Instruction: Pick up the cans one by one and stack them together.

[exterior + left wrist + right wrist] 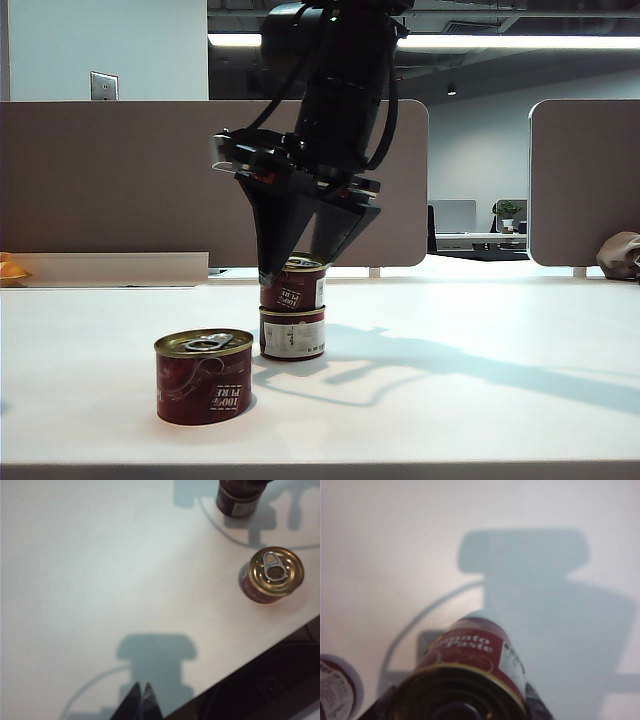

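Nearest, loose can [204, 376] sits alone on table [480, 330]. Right gripper [295, 262] clamps top can [293, 285] over base can [292, 333]; off-centre release could topple it. Left gripper [140, 700], closed and empty, shows only in left wrist view; exterior view alone shows the stack's alignment.

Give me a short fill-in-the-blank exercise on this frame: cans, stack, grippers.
1. The right gripper is at the top can of a stack of ____ cans.
2. The bottom can of the stack carries a large ____ label.
3. The loose can stands ____, pull-tab up, on the table.
4. The left gripper, away from the cans, is ____.

Missing words: two; white; upright; shut
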